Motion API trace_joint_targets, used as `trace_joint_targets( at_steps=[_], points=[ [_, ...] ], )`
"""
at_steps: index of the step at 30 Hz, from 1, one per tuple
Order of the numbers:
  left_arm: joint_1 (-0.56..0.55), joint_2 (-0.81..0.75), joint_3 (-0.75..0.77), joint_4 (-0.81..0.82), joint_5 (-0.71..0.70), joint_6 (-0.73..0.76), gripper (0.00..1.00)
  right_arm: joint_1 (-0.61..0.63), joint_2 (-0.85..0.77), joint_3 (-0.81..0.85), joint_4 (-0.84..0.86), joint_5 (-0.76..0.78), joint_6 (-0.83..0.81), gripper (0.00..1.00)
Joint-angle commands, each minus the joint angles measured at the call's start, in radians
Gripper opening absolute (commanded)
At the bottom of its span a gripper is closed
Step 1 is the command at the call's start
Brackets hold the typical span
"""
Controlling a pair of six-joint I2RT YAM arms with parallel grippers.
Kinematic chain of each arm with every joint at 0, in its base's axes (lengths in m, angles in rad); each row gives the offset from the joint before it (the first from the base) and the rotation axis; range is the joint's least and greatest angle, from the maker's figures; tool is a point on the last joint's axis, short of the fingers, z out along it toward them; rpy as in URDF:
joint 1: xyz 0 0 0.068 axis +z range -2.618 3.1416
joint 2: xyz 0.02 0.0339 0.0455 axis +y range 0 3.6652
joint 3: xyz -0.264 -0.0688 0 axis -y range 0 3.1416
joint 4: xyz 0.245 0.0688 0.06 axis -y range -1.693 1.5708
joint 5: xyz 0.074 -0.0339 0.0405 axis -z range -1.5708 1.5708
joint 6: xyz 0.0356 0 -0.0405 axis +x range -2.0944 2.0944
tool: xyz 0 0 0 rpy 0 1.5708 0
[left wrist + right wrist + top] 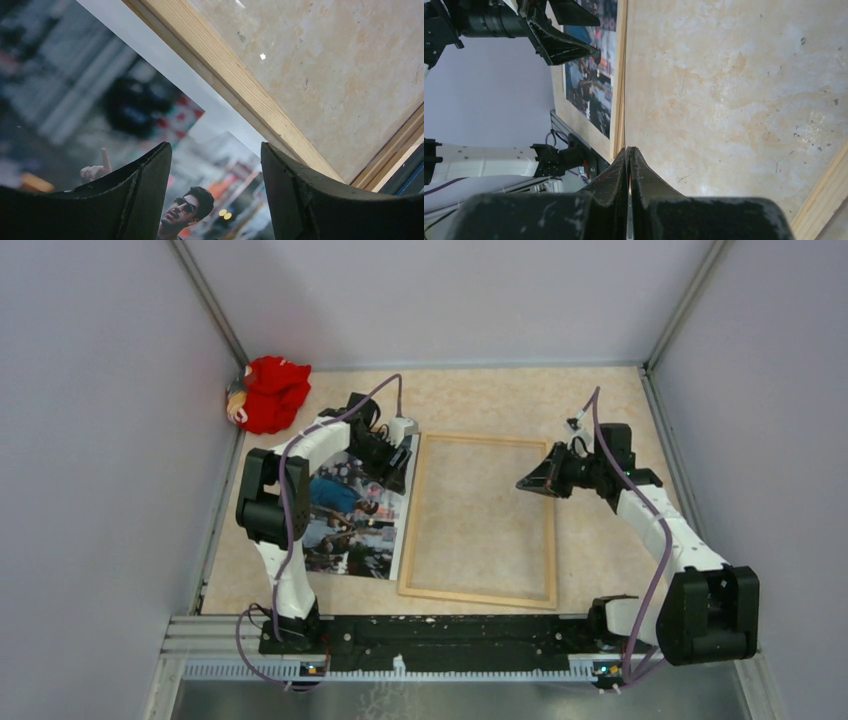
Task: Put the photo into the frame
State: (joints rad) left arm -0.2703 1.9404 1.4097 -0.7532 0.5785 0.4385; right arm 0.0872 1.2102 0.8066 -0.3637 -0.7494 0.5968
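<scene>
The photo [350, 525], a glossy print of a crowd with a white border, lies face up on the table, just left of the frame [480, 597]. That frame is thin light wood and lies flat, with the tabletop showing through it. My left gripper [393, 455] hovers open over the photo's far right corner, close to the frame's left rail. In the left wrist view its gripper [216, 150] straddles the photo [100, 100] beside the frame's rail [240, 85]. My right gripper [535, 480] is shut with nothing in it, over the frame's inside. It appears again [629, 150] in the right wrist view.
A red cloth doll [272, 392] lies in the far left corner. Grey walls close in the table on three sides. A black rail [450, 632] with both arm bases runs along the near edge. The right wrist view shows the frame's left rail [620, 75].
</scene>
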Motion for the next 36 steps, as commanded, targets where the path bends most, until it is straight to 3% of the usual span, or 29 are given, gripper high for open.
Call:
trace_joint_targets(
  at_steps=[1,14,36],
  points=[
    [-0.004,0.001,-0.015,0.028,0.016,-0.02,0.72,0.025,-0.038,0.044,0.015,-0.001,0.036,0.0],
    [-0.006,-0.01,-0.038,0.034,0.047,-0.026,0.61,0.049,-0.094,0.046,0.154,-0.064,0.299,0.0],
    [-0.022,0.004,-0.103,0.037,0.187,-0.063,0.41,0.152,-0.097,0.045,0.425,-0.091,0.463,0.0]
  ],
)
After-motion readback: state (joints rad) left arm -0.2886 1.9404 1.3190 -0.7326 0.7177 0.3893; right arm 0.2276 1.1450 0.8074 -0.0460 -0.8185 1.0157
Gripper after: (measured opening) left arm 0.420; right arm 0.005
